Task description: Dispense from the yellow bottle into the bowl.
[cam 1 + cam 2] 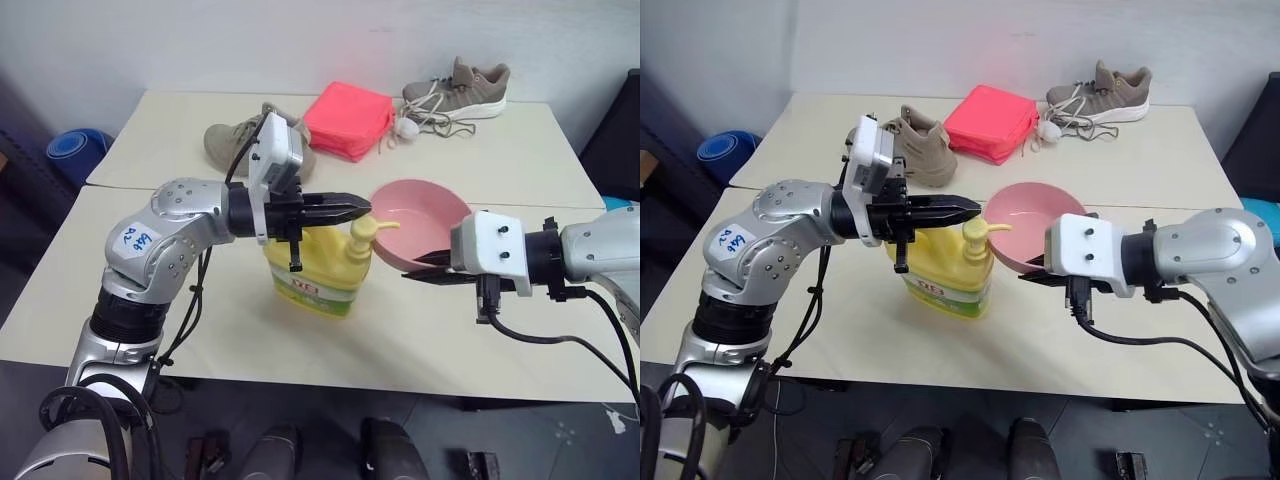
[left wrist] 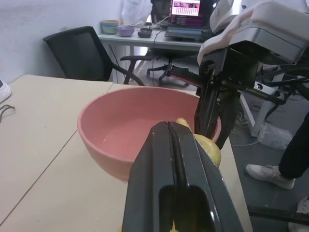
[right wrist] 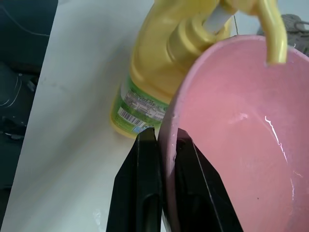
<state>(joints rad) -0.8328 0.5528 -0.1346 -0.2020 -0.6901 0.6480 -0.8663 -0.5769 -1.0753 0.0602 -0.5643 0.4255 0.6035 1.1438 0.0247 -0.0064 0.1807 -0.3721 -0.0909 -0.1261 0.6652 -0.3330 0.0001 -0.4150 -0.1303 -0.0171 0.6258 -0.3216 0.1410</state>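
The yellow bottle (image 1: 312, 272) stands upright on the table near its front, its pump top (image 1: 364, 232) pointing right. My left gripper (image 1: 352, 207) lies level just above the pump, fingers shut with nothing between them; whether it touches the pump I cannot tell. The pink bowl (image 1: 420, 222) is tipped beside the bottle, and the pump's spout (image 3: 271, 34) hangs over its inside. My right gripper (image 3: 162, 140) is shut on the bowl's near rim (image 3: 169, 125), one finger inside and one outside. The left wrist view shows the bowl (image 2: 120, 130) beyond my shut fingers.
A pink-red folded cloth stack (image 1: 348, 120) lies at the back of the table. One grey shoe (image 1: 240, 142) sits behind my left arm, another (image 1: 462, 92) at the back right. A blue roll (image 1: 76, 152) lies off the table's left side.
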